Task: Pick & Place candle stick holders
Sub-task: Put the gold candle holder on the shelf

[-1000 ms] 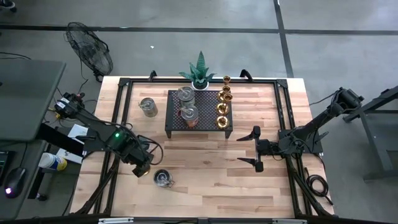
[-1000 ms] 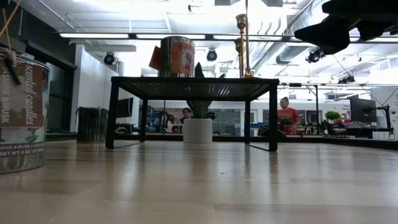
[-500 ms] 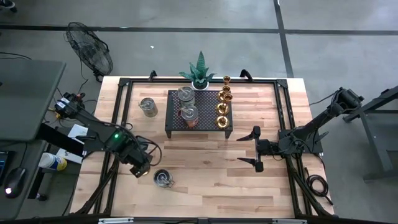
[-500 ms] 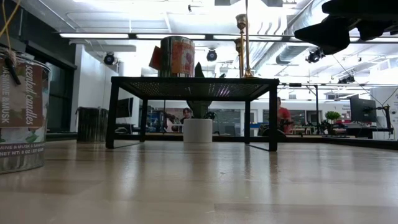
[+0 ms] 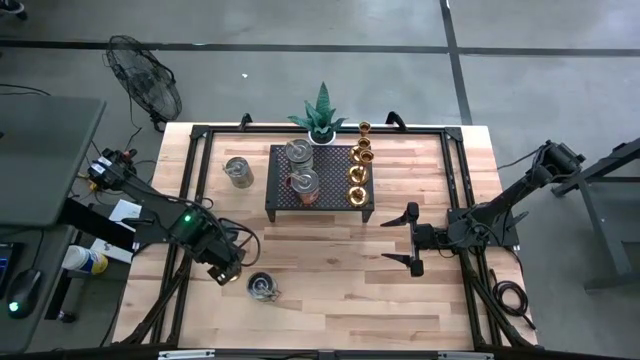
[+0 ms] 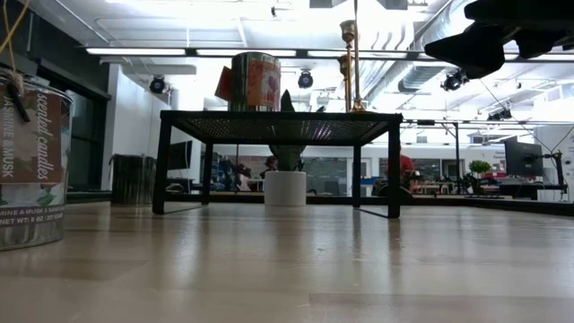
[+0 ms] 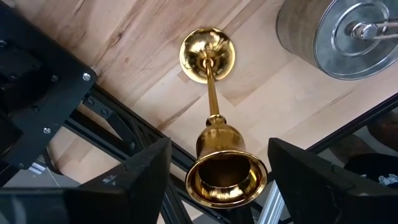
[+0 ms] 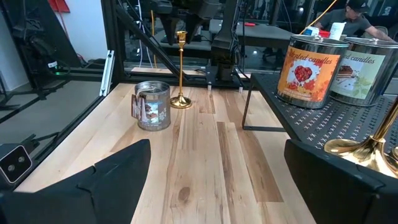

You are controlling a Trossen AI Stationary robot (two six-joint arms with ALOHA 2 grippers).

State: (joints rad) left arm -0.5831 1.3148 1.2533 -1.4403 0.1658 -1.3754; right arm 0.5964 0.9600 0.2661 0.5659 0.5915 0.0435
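Note:
A brass candle stick holder [image 7: 214, 124] stands upright on the wood table [image 5: 330, 300] on its round base [image 7: 207, 55], near the table's left edge. My left gripper [image 7: 219, 144] points straight down over it, open, with one finger on each side of the holder's cup [image 7: 225, 179]. I cannot tell whether a finger touches the cup. In the high view my left gripper [image 5: 224, 270] hides the holder. The right wrist view shows the same holder [image 8: 180, 68] from across the table. My right gripper [image 5: 410, 240] waits open and level, right of the rack.
A candle tin [image 5: 262, 287] stands just right of my left gripper, and another tin [image 5: 238, 172] farther back. The black rack [image 5: 320, 180] carries two tins and several brass holders [image 5: 358, 175]. A green plant [image 5: 320, 115] stands behind it. Black frame rails [image 7: 112, 124] run beside the holder.
Both arms have kept their places. In the room beyond the table, a person in a red top has walked to the left, behind the rack's right leg.

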